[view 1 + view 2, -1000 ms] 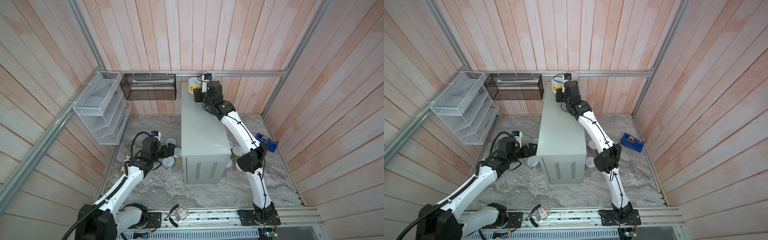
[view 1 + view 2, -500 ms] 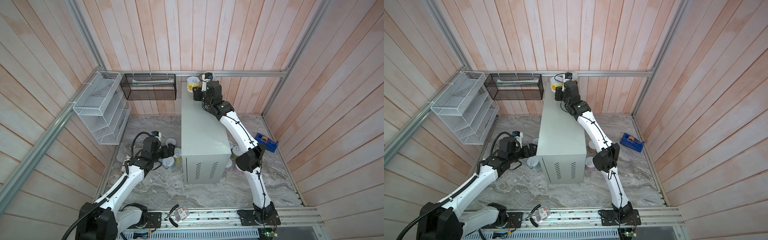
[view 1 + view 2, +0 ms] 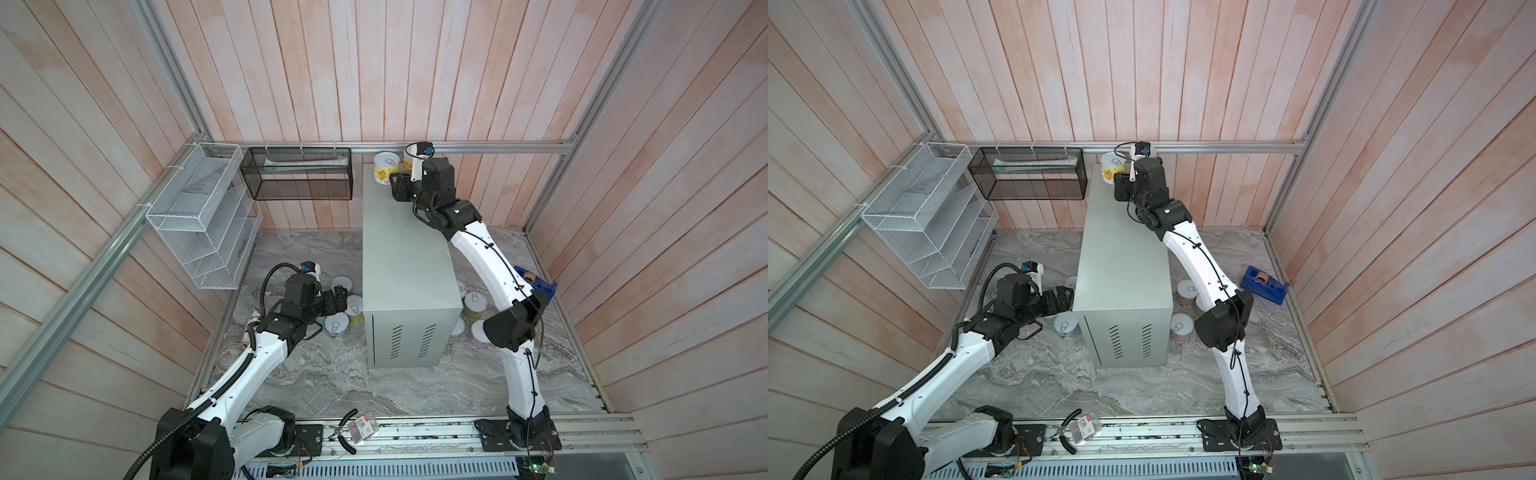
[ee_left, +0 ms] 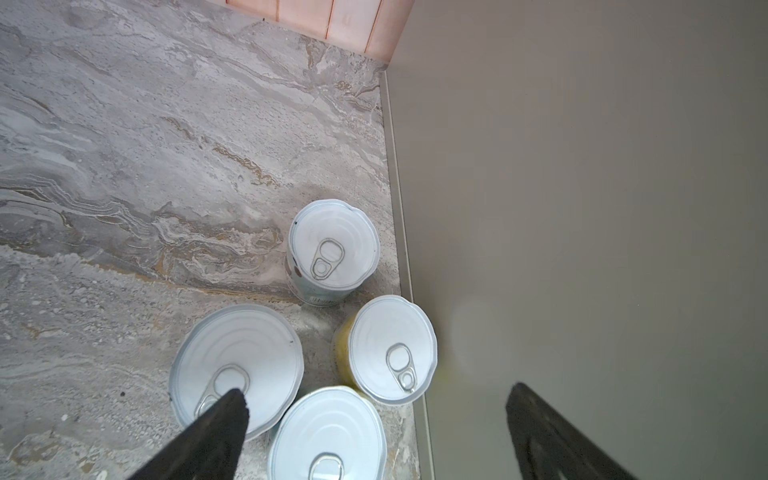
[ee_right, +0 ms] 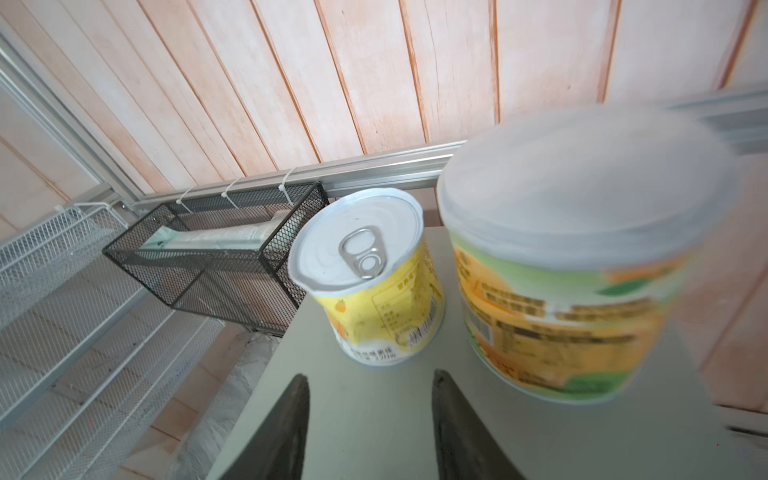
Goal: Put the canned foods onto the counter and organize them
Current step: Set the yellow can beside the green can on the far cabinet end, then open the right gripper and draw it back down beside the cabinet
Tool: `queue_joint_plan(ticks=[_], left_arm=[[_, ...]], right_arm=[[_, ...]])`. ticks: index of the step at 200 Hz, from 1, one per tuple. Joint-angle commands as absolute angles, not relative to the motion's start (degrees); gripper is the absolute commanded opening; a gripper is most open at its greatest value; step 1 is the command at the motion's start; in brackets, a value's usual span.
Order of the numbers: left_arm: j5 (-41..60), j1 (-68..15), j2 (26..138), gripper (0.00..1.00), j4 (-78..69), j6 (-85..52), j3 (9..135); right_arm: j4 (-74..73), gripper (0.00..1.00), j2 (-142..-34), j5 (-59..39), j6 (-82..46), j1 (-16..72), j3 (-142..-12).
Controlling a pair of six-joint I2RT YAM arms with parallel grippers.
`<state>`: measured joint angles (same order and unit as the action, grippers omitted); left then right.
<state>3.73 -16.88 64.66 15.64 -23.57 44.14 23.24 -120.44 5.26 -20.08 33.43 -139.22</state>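
The counter (image 3: 403, 241) is the tall grey-green cabinet in both top views (image 3: 1121, 249). At the far end of its top stand a yellow-labelled can (image 5: 365, 274) (image 3: 385, 167) and, beside it, a wider orange-and-green can (image 5: 561, 270). My right gripper (image 5: 370, 376) (image 3: 397, 187) hovers low over the top just short of the yellow can, open and empty. Several cans, among them a pale-blue one (image 4: 334, 245) and a yellow one (image 4: 392, 349), stand on the marble floor against the counter's left side. My left gripper (image 4: 378, 395) (image 3: 343, 297) hangs above them, wide open and empty.
More cans (image 3: 473, 301) stand on the floor to the right of the counter, partly behind my right arm. A white wire rack (image 3: 199, 216) and a black mesh basket (image 3: 299, 178) hang on the walls. A blue tape dispenser (image 3: 534, 282) lies far right. Pliers (image 3: 347, 436) rest on the front rail.
The right gripper's jaws have parted a little near the yellow can. The left arm has barely moved and stays open over the floor cans.
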Motion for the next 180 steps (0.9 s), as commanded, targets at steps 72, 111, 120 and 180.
queue_joint_plan(ticks=[72,111,120,180], left_arm=[[-0.5,-19.3,57.8,0.99,17.0,-24.5,42.2],[-2.8,-22.7,55.9,0.99,17.8,-26.6,40.0],[-2.9,-23.0,55.5,0.99,18.2,-27.1,39.5],[-3.9,-23.8,53.6,0.99,21.4,-28.7,36.0]], right_arm=[[21.9,0.6,-73.8,26.5,-15.4,34.5,-97.1],[27.2,0.74,-58.4,35.6,-21.1,33.6,-79.5],[29.1,0.78,-56.2,37.5,-22.2,33.3,-75.9],[34.4,0.81,-49.7,27.6,-31.3,30.5,-52.8]])
